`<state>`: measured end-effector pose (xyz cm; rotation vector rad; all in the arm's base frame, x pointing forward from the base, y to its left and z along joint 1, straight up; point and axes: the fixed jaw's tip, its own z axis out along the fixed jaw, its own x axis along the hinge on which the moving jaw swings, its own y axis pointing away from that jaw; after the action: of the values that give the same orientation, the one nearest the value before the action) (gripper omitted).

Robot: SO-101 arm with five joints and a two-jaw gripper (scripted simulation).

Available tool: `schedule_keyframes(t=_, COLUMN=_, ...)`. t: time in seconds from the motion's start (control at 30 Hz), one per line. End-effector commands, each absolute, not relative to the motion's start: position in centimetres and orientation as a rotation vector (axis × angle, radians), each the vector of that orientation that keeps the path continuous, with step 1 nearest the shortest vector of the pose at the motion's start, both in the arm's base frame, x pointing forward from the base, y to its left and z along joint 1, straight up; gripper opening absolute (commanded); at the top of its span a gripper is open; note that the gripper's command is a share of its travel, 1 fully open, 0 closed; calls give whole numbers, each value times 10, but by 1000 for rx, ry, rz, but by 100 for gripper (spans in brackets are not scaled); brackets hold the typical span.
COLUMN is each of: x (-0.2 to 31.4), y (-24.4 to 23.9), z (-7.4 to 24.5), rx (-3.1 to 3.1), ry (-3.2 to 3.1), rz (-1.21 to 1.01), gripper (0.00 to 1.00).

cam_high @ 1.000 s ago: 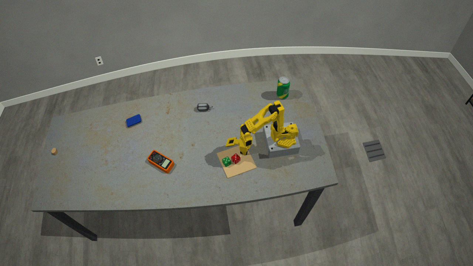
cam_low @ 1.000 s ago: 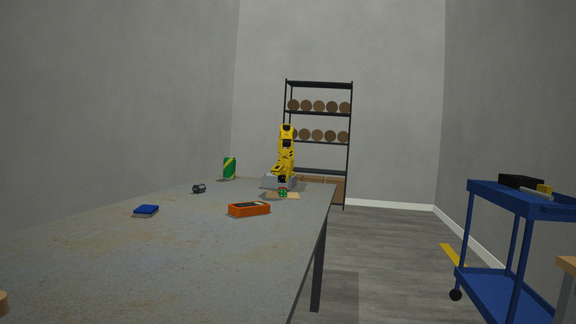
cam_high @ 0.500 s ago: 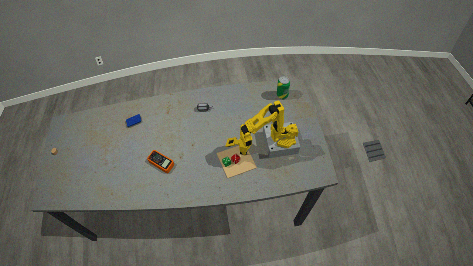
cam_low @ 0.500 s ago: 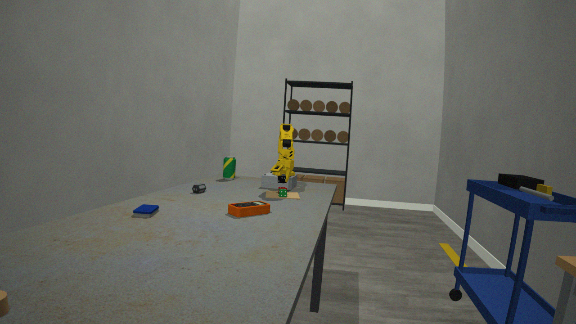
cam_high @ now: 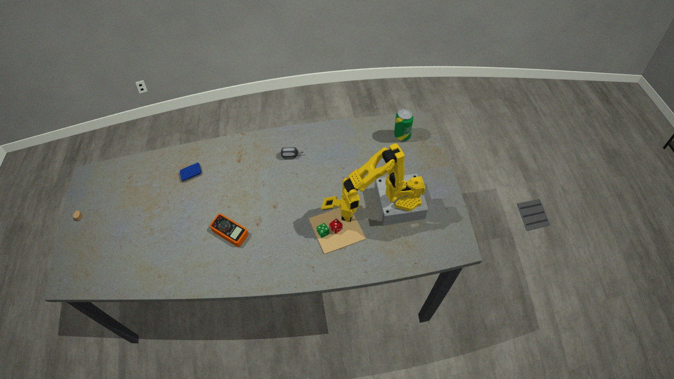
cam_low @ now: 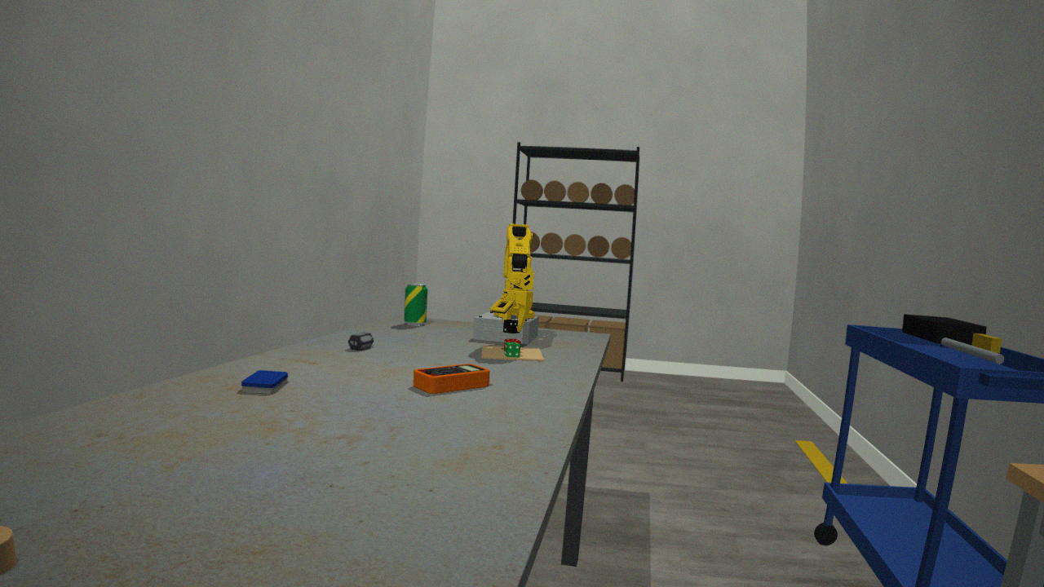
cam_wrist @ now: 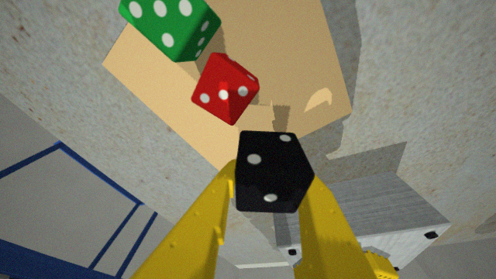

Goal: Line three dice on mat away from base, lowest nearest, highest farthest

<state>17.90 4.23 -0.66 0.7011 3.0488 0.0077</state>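
Jaws clamped on the black die (cam_wrist: 271, 172), apparently just above the mat (cam_wrist: 163, 93) edge beside the red die (cam_wrist: 225, 89).

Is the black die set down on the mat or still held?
Held: the gripper clamps the black die between its yellow fingers.

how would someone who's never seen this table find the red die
Start at the yellow arm on its grey block near the table's right end; a tan mat lies in front of it. Two dice sit side by side on the mat, and the red die is the one nearer the arm's base, beside the green die. The black die is clamped in the gripper.
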Motion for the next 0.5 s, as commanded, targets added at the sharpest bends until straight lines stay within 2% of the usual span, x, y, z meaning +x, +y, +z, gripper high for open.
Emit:
schedule_keyframes(t=0.0, x=176, y=40, z=-12, rx=707, ry=3066, rz=-3, gripper=0)
schedule_keyframes(t=0.47, x=176, y=40, z=-17, rx=707, ry=3066, rz=-3, gripper=0)
